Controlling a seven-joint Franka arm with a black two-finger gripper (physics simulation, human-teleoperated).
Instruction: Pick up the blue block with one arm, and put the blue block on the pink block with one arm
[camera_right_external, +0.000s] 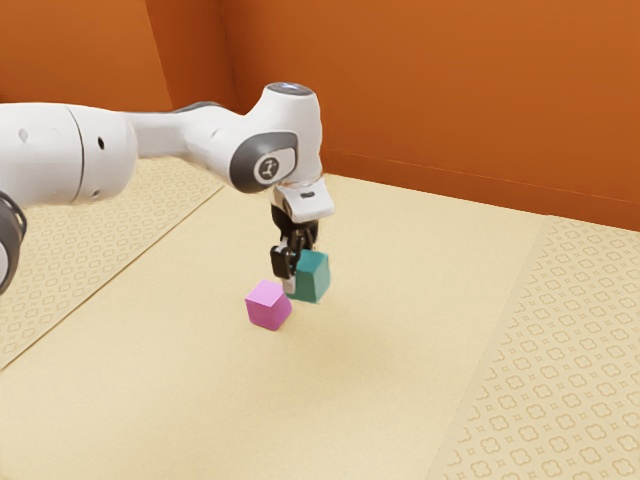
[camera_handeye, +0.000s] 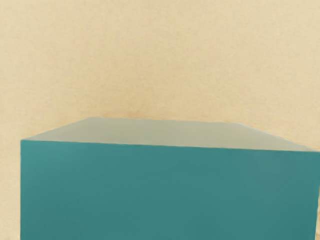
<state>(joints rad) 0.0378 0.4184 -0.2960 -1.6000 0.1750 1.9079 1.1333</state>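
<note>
The white robot arm (camera_right_external: 150, 145) reaches in from 9 o'clock in the exterior view, its wrist bent straight down over the smooth sandy-beige table (camera_right_external: 420, 330). Its black fingers (camera_right_external: 283, 263) are closed part-way on the solid teal-blue block (camera_right_external: 313, 277). One finger presses the block's 9 o'clock face, and the other is hidden behind the block. The teal-blue block is slightly tilted and appears to hang just clear of the table, with a faint shadow below it.

The matte pink block (camera_right_external: 268, 305) rests on the table at about 7 o'clock from the teal-blue block. The two are very near each other, and whether they touch cannot be told. In the wrist view the teal-blue block (camera_handeye: 170, 190) sits close beneath the hand with bare table (camera_handeye: 160, 55) beyond it. An orange wall (camera_right_external: 450, 90) stands behind the table at 12 o'clock.
</note>
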